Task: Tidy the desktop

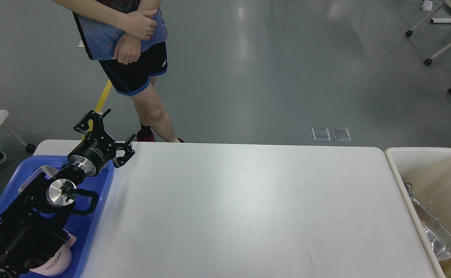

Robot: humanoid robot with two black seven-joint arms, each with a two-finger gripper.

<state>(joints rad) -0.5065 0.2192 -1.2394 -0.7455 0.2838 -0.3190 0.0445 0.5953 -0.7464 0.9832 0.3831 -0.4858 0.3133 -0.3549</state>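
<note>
The desktop (pixel 248 208) is a large white tabletop with rounded corners, and its surface is bare. My left gripper (pixel 114 127) is open and empty, held above the far left corner of the desktop, over the far end of a blue tray (pixel 94 216). My left arm comes in from the lower left over that tray. My right gripper is out of view.
The blue tray at the left holds a pink mug (pixel 57 260) marked HOME, partly under my arm. A cream bin (pixel 430 177) at the right holds a foil tray (pixel 436 235). A person (pixel 133 58) stands beyond the far left edge.
</note>
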